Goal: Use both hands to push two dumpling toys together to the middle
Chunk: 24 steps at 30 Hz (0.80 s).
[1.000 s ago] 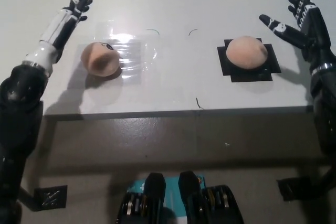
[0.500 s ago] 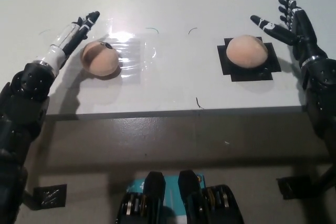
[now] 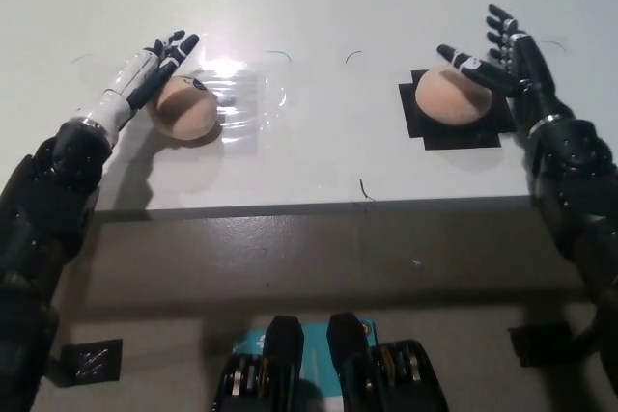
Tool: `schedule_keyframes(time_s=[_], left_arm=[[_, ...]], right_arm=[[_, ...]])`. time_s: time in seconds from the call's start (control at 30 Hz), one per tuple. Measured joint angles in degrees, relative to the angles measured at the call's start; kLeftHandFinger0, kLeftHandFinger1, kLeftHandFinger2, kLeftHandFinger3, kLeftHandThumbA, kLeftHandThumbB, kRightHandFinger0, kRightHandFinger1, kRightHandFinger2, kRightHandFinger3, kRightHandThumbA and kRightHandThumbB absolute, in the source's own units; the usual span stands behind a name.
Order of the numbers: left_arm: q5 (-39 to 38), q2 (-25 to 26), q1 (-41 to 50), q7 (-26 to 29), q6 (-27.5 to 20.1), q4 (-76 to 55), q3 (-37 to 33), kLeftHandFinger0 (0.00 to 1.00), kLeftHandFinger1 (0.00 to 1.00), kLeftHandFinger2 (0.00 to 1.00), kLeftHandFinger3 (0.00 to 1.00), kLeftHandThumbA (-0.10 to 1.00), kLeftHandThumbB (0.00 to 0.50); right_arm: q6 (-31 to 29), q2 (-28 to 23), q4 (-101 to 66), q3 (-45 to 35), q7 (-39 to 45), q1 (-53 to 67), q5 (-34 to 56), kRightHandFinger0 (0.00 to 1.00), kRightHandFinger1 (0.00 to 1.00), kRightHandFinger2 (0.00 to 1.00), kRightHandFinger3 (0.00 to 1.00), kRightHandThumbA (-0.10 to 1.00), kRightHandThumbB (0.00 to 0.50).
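Judging by their rounded, matte, peach-coloured surfaces, both dumpling toys look light and somewhat soft, likely to slide or roll under a side push, not resist it. The left dumpling toy (image 3: 184, 108) lies on a clear plastic sheet (image 3: 249, 103) on the white table (image 3: 319, 156), a glossy footing on which it may skid readily. The right dumpling toy (image 3: 454, 96) sits on a black cross-shaped mat (image 3: 420, 127), well apart from the first, with the bare middle of the table between them. The left hand (image 3: 157, 67) stands at the outer side of its toy, fingers extended and holding nothing; it appears to touch the toy, though glare on the plastic makes contact uncertain. The right hand (image 3: 502, 57) is spread open just beyond the outer edge of its toy, one finger reaching over the top, nothing grasped. No grip is called for: each toy is best met low on its outer flank with a flat palm, since a high contact would probably tip or roll it. No container is present; the sheet and the mat are flat and each carries only its one toy.
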Motion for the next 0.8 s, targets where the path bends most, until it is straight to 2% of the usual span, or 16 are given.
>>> schedule_keyframes(time_s=[0.03, 0.07, 0.13, 0.2, 0.27, 0.43, 0.53, 0.57, 0.63, 0.73, 0.8], left_arm=[[0.0, 0.0, 0.0, 0.0, 0.0, 0.0, 0.0, 1.00, 1.00, 1.00, 1.00, 1.00, 0.331], [0.0, -0.1, 0.0, 0.0, -0.1, 0.0, 0.0, 1.00, 1.00, 1.00, 1.00, 1.00, 0.339], [0.1, -0.2, 0.1, 0.0, -0.1, -0.2, 0.0, 1.00, 1.00, 1.00, 1.00, 1.00, 0.338], [0.0, -0.4, 0.1, 0.0, -0.2, -0.3, 0.2, 1.00, 1.00, 1.00, 1.00, 1.00, 0.312], [0.1, -0.6, 0.3, 0.0, -0.3, -0.6, 0.3, 1.00, 1.00, 1.00, 1.00, 1.00, 0.309], [0.2, -0.8, 1.2, 0.0, -0.7, -1.6, 0.4, 1.00, 1.00, 1.00, 1.00, 1.00, 0.341], [0.2, -0.9, 1.8, 0.0, -0.7, -1.6, 0.6, 1.00, 1.00, 1.00, 1.00, 1.00, 0.335], [0.2, -0.9, 2.0, 0.0, -0.8, -1.6, 0.6, 1.00, 1.00, 1.00, 1.00, 1.00, 0.311], [0.1, -0.9, 2.4, 0.0, -1.0, -1.5, 0.9, 1.00, 1.00, 1.00, 1.00, 1.00, 0.315], [-0.4, -0.9, 3.3, -0.2, -1.3, -1.5, 1.6, 1.00, 1.00, 1.00, 1.00, 1.00, 0.323], [-0.8, -0.9, 3.9, -0.4, -1.5, -1.5, 2.0, 1.00, 1.00, 1.00, 1.00, 1.00, 0.305]], right_arm=[[-0.2, 0.2, 0.0, 0.0, 0.1, 0.0, 0.0, 1.00, 1.00, 1.00, 1.00, 1.00, 0.256], [-0.7, 0.7, 0.2, 0.0, 0.2, 0.1, 0.1, 1.00, 1.00, 1.00, 1.00, 1.00, 0.264], [-1.0, 1.5, 0.5, -0.2, 0.4, 0.2, 0.3, 1.00, 1.00, 1.00, 1.00, 1.00, 0.243], [-1.2, 2.3, 0.7, -0.6, 0.8, 0.4, 0.7, 1.00, 1.00, 1.00, 1.00, 1.00, 0.232], [-1.4, 3.1, 0.7, -1.0, 1.1, 0.7, 1.0, 1.00, 1.00, 1.00, 1.00, 1.00, 0.214], [-2.2, 4.8, 0.6, -1.7, 2.1, 2.0, 1.9, 1.00, 1.00, 1.00, 1.00, 1.00, 0.198], [-2.4, 5.7, 0.3, -1.9, 3.1, 3.0, 2.2, 1.00, 1.00, 1.00, 1.00, 1.00, 0.176], [-2.4, 5.8, 0.2, -1.9, 3.2, 3.3, 2.3, 1.00, 1.00, 1.00, 1.00, 1.00, 0.195], [-2.8, 6.2, -0.5, -2.0, 3.3, 4.2, 2.5, 1.00, 1.00, 1.00, 1.00, 1.00, 0.226], [-2.9, 6.5, -1.6, -2.8, 3.8, 4.9, 3.3, 1.00, 1.00, 1.00, 1.00, 1.00, 0.236], [-3.0, 6.6, -2.1, -3.2, 4.1, 5.3, 3.8, 1.00, 1.00, 1.00, 1.00, 1.00, 0.222]])
